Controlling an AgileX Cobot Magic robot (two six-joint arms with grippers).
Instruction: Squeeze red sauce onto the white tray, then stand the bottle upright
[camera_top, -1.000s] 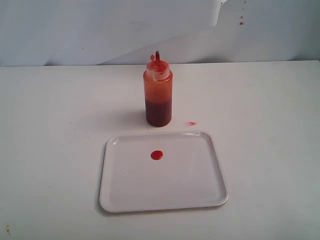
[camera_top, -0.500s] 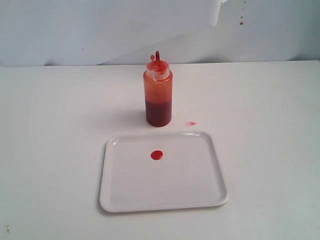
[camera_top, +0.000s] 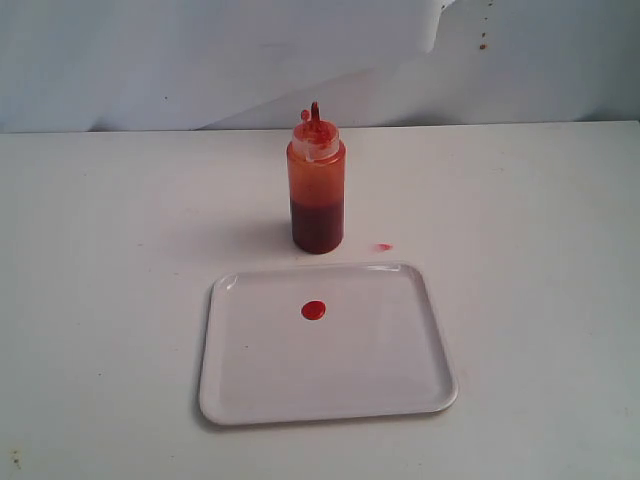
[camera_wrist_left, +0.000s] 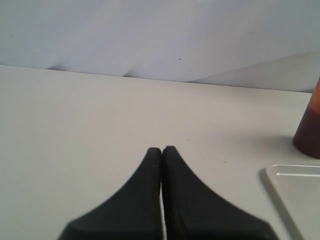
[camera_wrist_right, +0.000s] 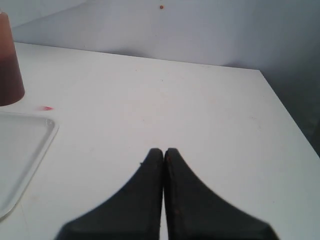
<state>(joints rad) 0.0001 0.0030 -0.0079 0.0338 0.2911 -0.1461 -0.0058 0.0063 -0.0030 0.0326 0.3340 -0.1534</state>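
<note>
We take the white tray (camera_top: 330, 385) as ref. It lies flat on the desk (camera_top: 100, 250), and one round spot of red sauce (camera_top: 313, 310) sits on its surface, a bit nearer the far rim than the near one. The rest of the tray looks clean & glossy.

The bottle (camera_top: 317, 195) stands upright just beyond the tray's far rim, roughly opp. the rim's middle, close to but not touching it. Cap on, nozzle up and red-smeared; dark sauce fills approx. the lower third, orange-stained wall above.

A small red smear (camera_top: 384, 246) marks the desk between the bottle and the tray's far right corner, just outside the rim. Red specks (camera_top: 482, 45) dot the wall (camera_top: 200, 60) well beyond the tray.

No arm shows in the ext. view. In the left wrist view we see the left fingers (camera_wrist_left: 142, 190) pressed together, nothing between them, off the tray's left corner (camera_wrist_left: 300, 195). The right fingers (camera_wrist_right: 145, 190) are likewise closed tip to tip & empty, off the tray's right side (camera_wrist_right: 20, 150). Neither pair touches tray or bottle.
</note>
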